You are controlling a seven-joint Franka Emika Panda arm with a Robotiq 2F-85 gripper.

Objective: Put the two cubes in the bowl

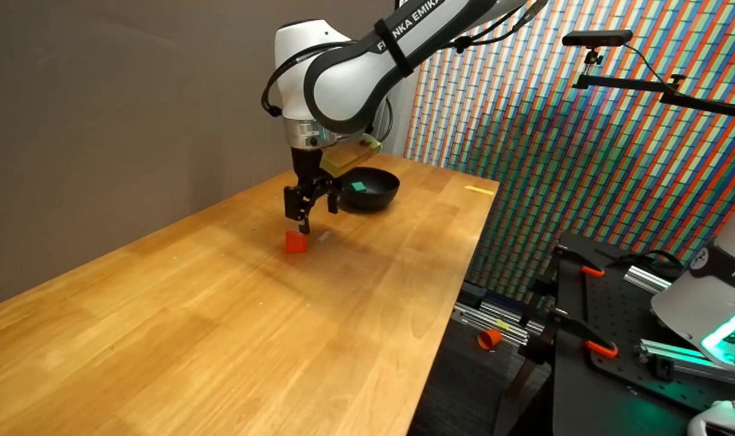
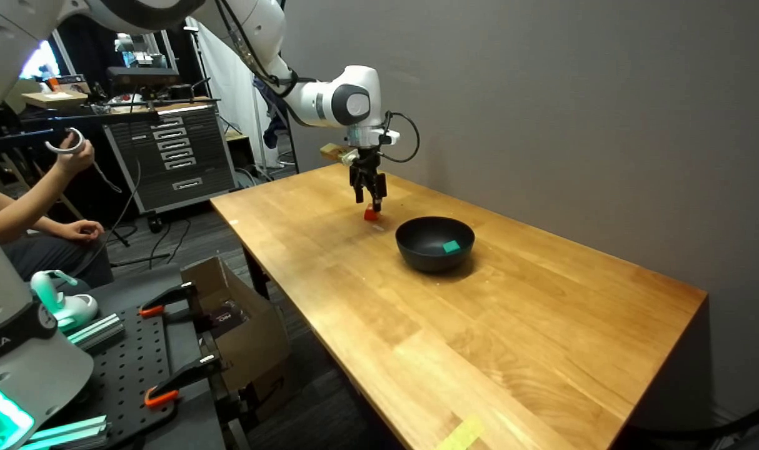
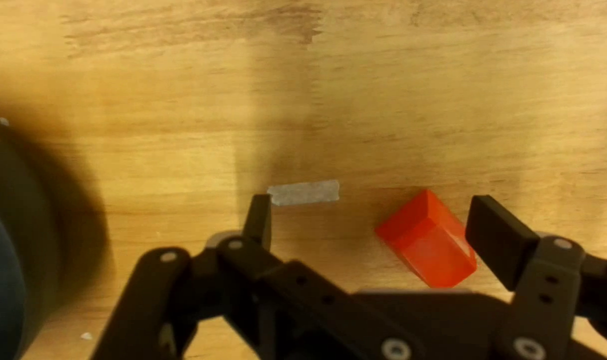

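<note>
The red-orange cube is found on the wood of the table, outside the bowl. In the wrist view it is framed between the fingers of the gripper, which are spread well apart; it is set just beside the finger at right (whether the two are touching cannot be told). A short grey strip is seen on the wood between cube and bowl. In an exterior view the bowl, black and upright, is placed nearer and to the right of the red-orange cube, and the green cube is held inside it, toward its right side. The gripper is pointed downward under the white arm. The far side of the table is bordered by a grey wall, and yellow tape is stuck at its near end. At far left, a white ring-shaped device is gripped in a person's raised hand; a cardboard box is seen beside the table. In an exterior view a camera is carried on a black bar at right, before a multicoloured patterned screen.
</note>
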